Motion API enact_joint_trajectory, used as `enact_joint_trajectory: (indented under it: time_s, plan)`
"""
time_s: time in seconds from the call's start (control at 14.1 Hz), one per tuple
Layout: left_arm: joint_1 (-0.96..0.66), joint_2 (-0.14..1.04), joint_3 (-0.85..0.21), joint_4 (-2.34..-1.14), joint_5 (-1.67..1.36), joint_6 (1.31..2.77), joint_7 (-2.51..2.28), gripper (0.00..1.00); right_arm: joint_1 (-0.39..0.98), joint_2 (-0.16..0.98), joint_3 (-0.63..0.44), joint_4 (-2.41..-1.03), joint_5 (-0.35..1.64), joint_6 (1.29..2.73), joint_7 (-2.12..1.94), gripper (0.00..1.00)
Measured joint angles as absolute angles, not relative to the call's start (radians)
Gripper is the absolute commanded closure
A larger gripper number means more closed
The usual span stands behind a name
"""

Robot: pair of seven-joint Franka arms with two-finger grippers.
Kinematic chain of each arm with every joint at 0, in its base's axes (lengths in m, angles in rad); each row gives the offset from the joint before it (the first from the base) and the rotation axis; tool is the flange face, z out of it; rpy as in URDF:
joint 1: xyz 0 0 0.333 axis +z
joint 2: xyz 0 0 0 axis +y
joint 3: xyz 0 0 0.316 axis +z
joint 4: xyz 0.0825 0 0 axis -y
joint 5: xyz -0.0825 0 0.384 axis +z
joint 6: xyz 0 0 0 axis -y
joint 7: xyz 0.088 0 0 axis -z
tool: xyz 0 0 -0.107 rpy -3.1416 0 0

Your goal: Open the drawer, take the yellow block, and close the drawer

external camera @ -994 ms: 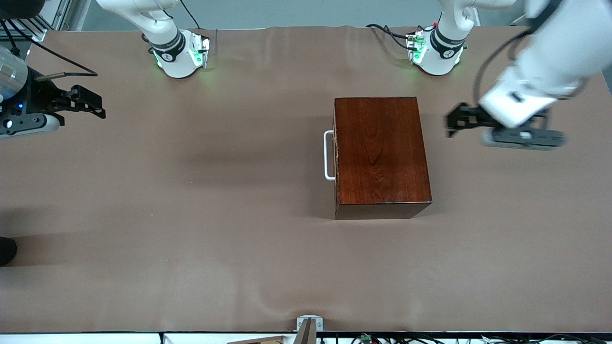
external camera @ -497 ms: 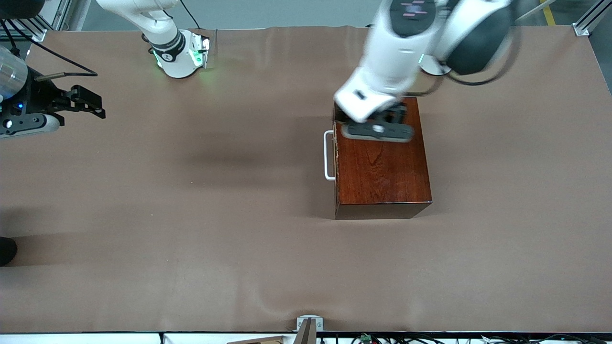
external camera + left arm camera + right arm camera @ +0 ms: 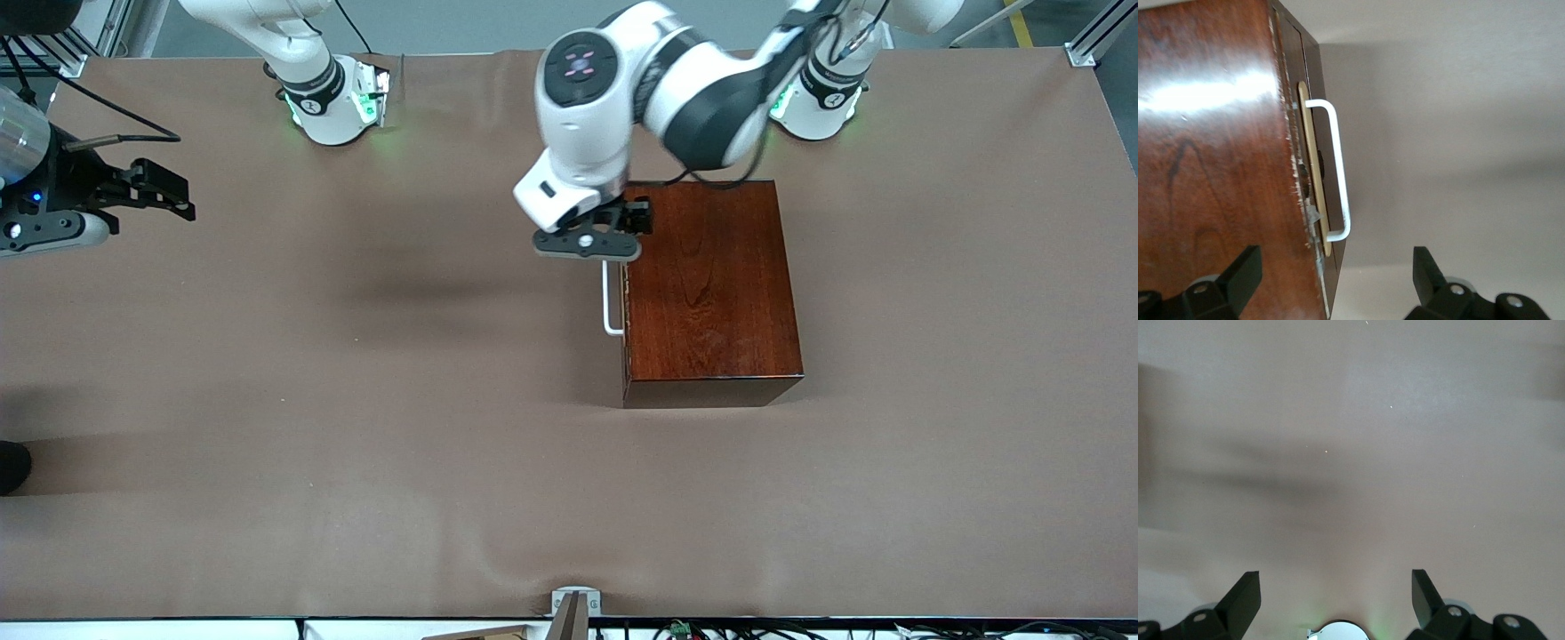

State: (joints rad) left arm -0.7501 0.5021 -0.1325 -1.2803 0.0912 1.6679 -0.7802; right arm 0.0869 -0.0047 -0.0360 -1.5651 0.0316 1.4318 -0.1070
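The left gripper [image 3: 613, 233], spread wide, hovers over the closed drawer's white handle [image 3: 609, 299] and should straddle the bar squarely; the right gripper [image 3: 164, 197] waits spread.

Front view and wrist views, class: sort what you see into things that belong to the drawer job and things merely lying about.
Belongs to the job:
- glossy reddish-brown wooden box
- its shut drawer with white U-shaped bar handle
- left gripper, open, over the handle end
- right gripper, open, waiting over the right arm's end of the table

Lying about:
- grey metal bracket at the table edge nearest the camera
- yellow block: not visible
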Motion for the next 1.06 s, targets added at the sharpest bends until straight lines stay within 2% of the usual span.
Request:
enact_joint_trajectory:
  time_s: [0.28, 1.06]
  plan:
    - [-0.844, 0.554, -0.090, -1.275, 0.116, 1.669, -0.846, 0.00, 0.087, -0.003, -0.036, -1.565, 0.032, 1.432, -0.107, 0.00]
    - [-0.846, 0.693, -0.072, -1.271, 0.166, 1.733, -0.846, 0.00, 0.087, 0.002, -0.036, -1.566, 0.032, 1.435, -0.107, 0.00]
